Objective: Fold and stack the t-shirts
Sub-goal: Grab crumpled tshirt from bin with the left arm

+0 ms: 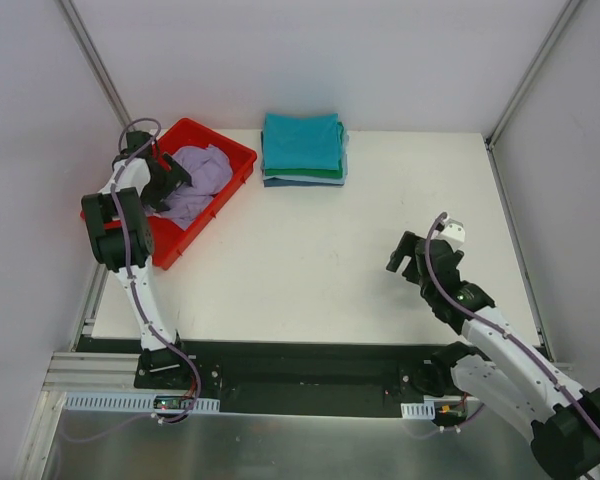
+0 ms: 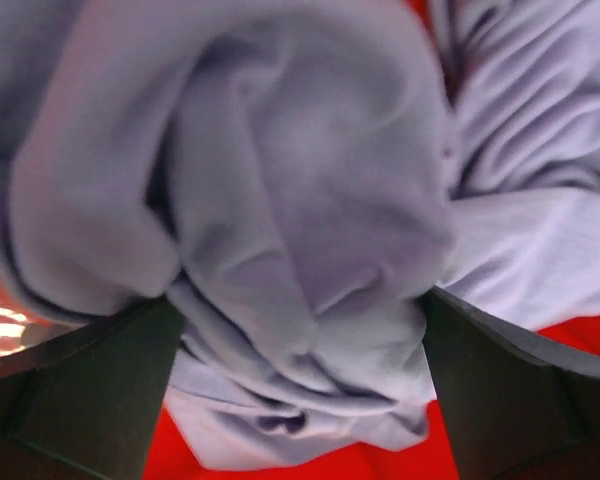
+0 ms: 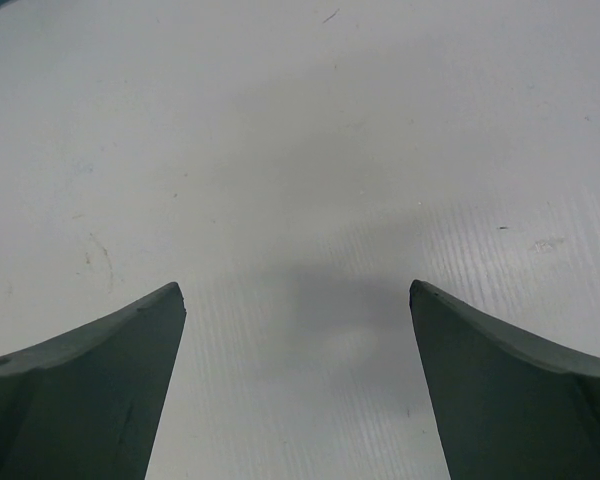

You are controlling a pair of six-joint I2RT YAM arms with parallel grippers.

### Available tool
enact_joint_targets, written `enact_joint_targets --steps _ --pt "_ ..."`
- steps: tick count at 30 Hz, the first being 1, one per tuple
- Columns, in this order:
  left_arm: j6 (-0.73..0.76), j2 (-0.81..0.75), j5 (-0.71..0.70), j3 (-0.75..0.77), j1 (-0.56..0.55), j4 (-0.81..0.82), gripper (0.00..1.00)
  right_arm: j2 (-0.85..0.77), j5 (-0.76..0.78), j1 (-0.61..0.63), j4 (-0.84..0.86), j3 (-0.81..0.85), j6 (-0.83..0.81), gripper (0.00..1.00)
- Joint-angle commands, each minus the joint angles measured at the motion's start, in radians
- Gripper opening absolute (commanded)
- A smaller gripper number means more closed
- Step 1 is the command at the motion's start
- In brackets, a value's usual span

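L claw (image 1: 170, 180) is seen down in the tray (image 1: 175, 242), at the far-left corner of the table (image 1: 310, 260). The lavender shirt (image 1: 202, 175) is found there too, unfolded, dumped in a crumpled heap that fills most of the tray's far half. No sleeve or collar can be made out from above.

Wrist view: the shirt (image 2: 310, 180) is shown close up as soft, matte cloth, pale purple, rolled into a fat rounded lump with deep folds running down it. More wrinkled fabric is spread off to the right. Red tray floor (image 2: 310, 465) is glimpsed beneath the cloth. L claw (image 2: 300, 310) is spread wide, and the lump is straddled by both fingers (image 2: 90, 390). The cloth is touched on each inner face, but no pinch is seen.

The stack (image 1: 302, 145) is set at the far edge, just right of the tray and apart from it. It is neatly squared, w/ teal on top, then green, light blue and navy edges showing below.

R claw (image 1: 405, 255) is held over bare table on the right, well apart from the stack and the tray. From its wrist cam, R claw (image 3: 298, 290) is shown wide apart, nothing between the fingers, only white tabletop (image 3: 280, 120) below.
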Motion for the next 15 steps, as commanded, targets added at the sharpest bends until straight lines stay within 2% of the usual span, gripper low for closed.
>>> enact_joint_targets --steps 1,2,3,4,5,9,15 --pt "0.002 0.064 0.004 0.082 -0.015 -0.099 0.95 0.072 0.042 -0.006 0.023 0.058 -0.02 0.96" --pt "0.002 0.08 0.013 0.094 -0.015 -0.11 0.86 0.095 0.039 -0.004 0.023 0.067 -0.023 0.96" --pt "0.002 0.092 0.035 0.109 -0.015 -0.119 0.61 0.117 0.039 -0.007 0.023 0.076 -0.026 0.96" --pt "0.004 0.098 0.056 0.12 -0.016 -0.127 0.28 0.137 0.036 -0.006 0.019 0.087 -0.028 0.96" --pt "0.001 0.091 0.066 0.126 -0.016 -0.13 0.0 0.155 0.03 -0.006 0.012 0.096 -0.028 0.96" --pt "0.013 -0.024 0.047 0.132 -0.028 -0.132 0.0 0.194 0.011 -0.006 -0.009 0.13 -0.033 0.96" --pt "0.042 -0.306 0.044 0.149 -0.088 -0.13 0.0 0.145 0.007 -0.007 0.006 0.109 -0.017 0.96"
